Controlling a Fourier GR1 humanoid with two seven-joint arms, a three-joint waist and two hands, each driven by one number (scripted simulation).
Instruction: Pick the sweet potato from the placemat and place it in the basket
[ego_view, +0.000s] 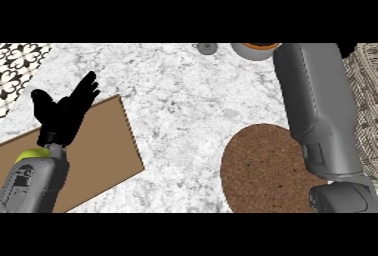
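resting at the far left of the head view, the left hand (65, 111) stood with its fingers straight and spread, pointing up and away over the far edge of a brown board (103, 150) that lay flat on the marble counter (184, 100). its grey left forearm (33, 185) came in from the lower edge, and a small yellow-green thing (31, 155) showed just beside the wrist, mostly hidden; what it was could not be told. a strip of patterned tile (18, 70) ran along the upper left edge.

near the middle top, a small grey round piece (207, 48) sat on the counter, and just to its right a pale bowl with an orange inside (257, 49) was cut off by the upper edge.

further right lay a round brown woven placemat (262, 170), partly covered by the right forearm (317, 110), which stretched across it toward the top. no sweet potato lay on the visible part of the placemat. the right hand itself was out of sight past the upper edge, so its state could not be told, nor whether it held the sweet potato. along the far right edge a woven basket (365, 90) showed only its wall, just beside the forearm.
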